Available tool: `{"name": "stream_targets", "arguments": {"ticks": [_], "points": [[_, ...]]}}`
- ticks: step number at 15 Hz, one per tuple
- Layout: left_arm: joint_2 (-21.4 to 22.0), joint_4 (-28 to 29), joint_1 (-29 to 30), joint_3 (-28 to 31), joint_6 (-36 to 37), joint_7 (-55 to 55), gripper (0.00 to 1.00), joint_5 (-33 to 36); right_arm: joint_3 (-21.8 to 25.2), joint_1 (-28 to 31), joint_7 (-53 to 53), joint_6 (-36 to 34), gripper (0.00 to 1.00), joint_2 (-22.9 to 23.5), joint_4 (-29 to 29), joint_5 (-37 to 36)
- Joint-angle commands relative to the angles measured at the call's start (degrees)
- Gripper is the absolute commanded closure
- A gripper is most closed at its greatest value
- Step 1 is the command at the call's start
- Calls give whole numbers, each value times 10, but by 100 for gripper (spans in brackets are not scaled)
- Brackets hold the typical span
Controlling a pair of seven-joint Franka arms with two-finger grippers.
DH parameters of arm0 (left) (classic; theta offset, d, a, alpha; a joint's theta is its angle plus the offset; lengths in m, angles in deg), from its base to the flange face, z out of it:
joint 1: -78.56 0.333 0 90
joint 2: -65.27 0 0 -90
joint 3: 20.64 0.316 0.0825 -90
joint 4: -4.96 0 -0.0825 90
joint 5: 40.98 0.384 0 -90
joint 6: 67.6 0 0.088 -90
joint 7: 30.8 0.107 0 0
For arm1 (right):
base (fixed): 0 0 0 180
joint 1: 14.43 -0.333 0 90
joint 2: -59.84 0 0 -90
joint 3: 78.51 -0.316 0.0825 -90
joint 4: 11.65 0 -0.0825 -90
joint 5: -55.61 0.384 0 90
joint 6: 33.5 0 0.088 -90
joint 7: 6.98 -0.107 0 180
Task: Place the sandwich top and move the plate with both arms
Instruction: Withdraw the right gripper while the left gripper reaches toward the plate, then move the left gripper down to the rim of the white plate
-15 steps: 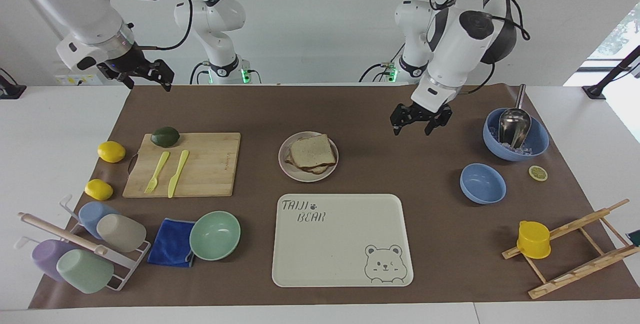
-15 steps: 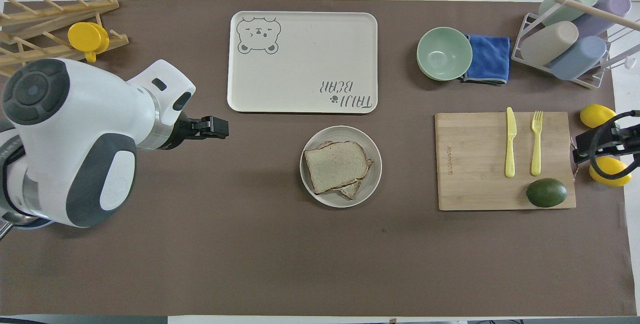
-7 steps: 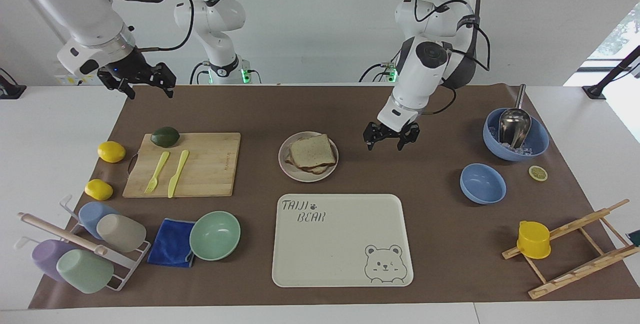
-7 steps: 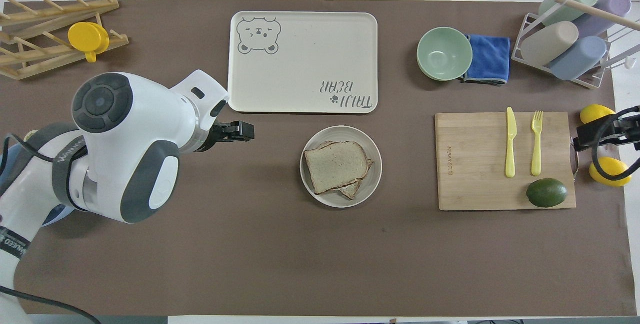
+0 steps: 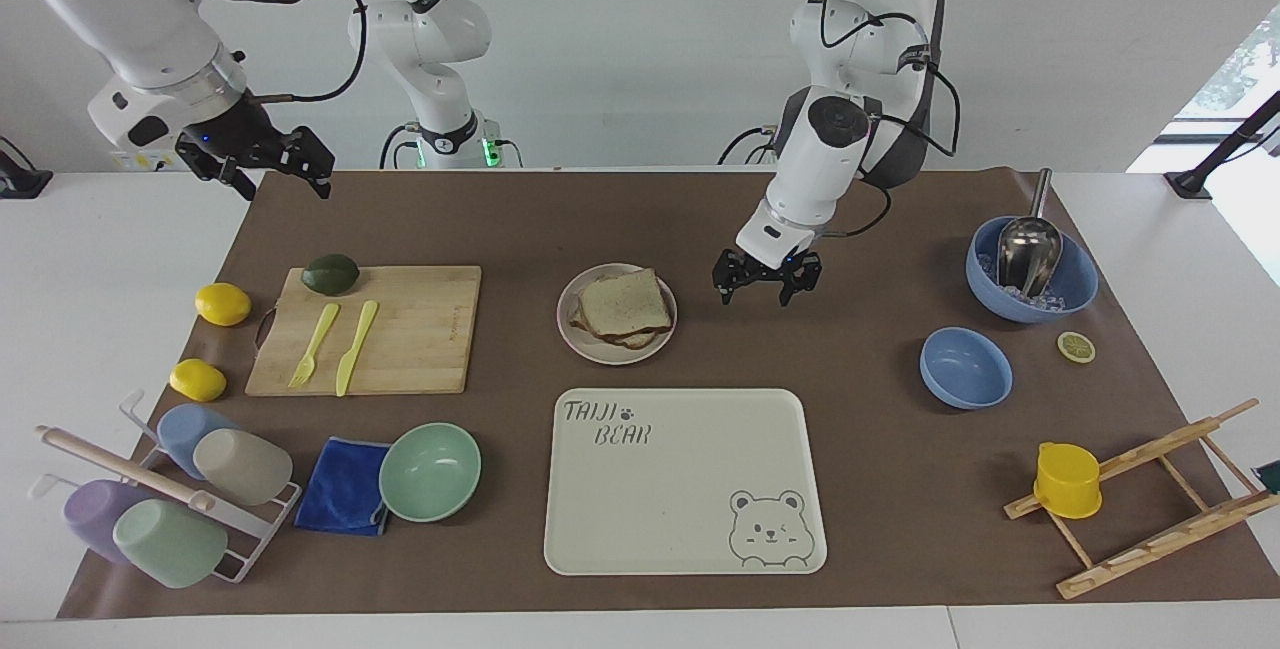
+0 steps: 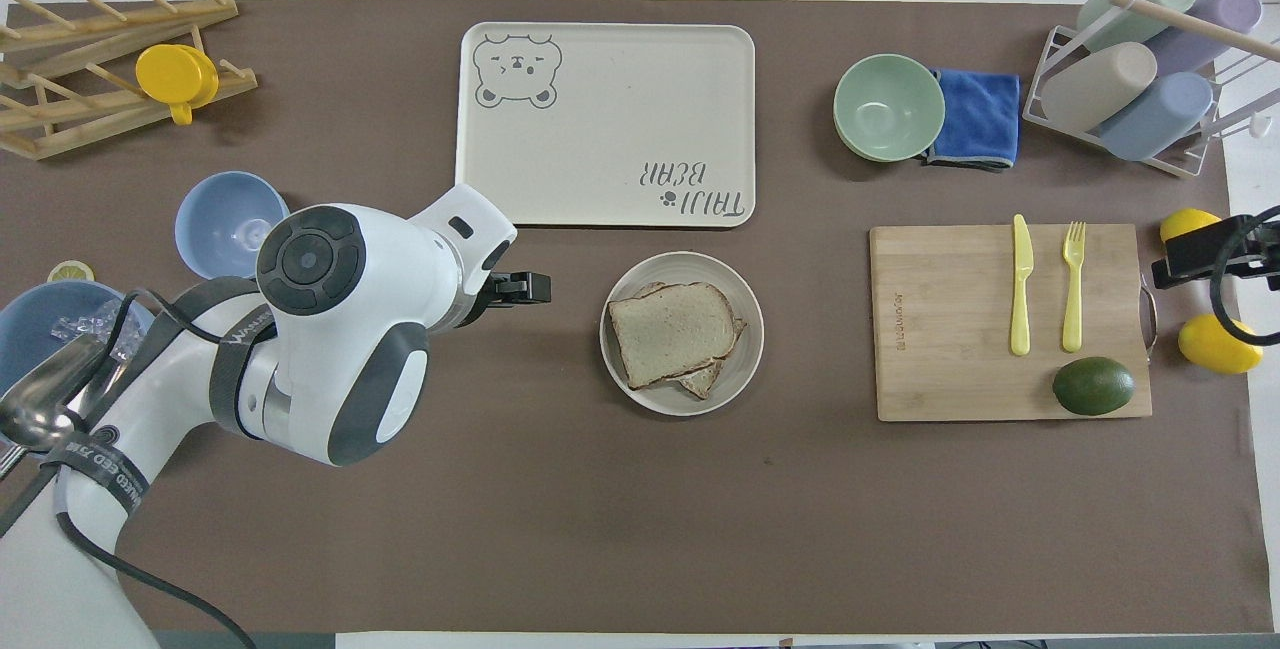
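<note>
The bread slice point(image 5: 624, 303) already lies on top of a darker slice on the round plate point(image 5: 591, 348), at the centre of the frame in the facing view, just above the bear tray point(image 5: 690, 519). Judging from that, the topping step looks done and the carry is what remains.

The left tool point(image 5: 766, 279) hangs low over the brown mat, just beside the plate's edge, toward the right of the frame. Its fingers are spread wide and point down with nothing between them, a pose that fits taking hold of the rim from that side.

The right tool point(image 5: 270, 161) is at the upper left of the frame, raised above the corner of the worktop near the cutting board point(image 5: 420, 329), well apart from the plate. It is also wide open and empty. Since the plate is to be moved by both arms, this one would need to come across to the rim's free side before any lift; a one-sided pull could tip the stacked bread.
</note>
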Motion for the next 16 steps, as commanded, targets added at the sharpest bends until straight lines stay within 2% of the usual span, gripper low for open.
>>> {"name": "stream_targets", "arguments": {"ticks": [1, 7, 9, 12, 16], "points": [[5, 11, -8, 8, -17, -4, 0, -10, -1, 0, -13, 3, 0, 4, 9, -2], [-5, -6, -4, 9, -12, -5, 0, -12, -14, -2, -10, 10, 0, 6, 5, -17], [-15, -49, 3, 11, 16, -7, 0, -12, -25, -3, -10, 11, 0, 6, 5, -26], [-16, -127, 59, 12, 97, 2, 0, -12, -34, -11, -10, 8, 0, 12, 6, -37], [1, -192, 124, 15, 168, 3, 0, -5, -29, -20, -10, -2, 0, 13, 7, -38]]}}
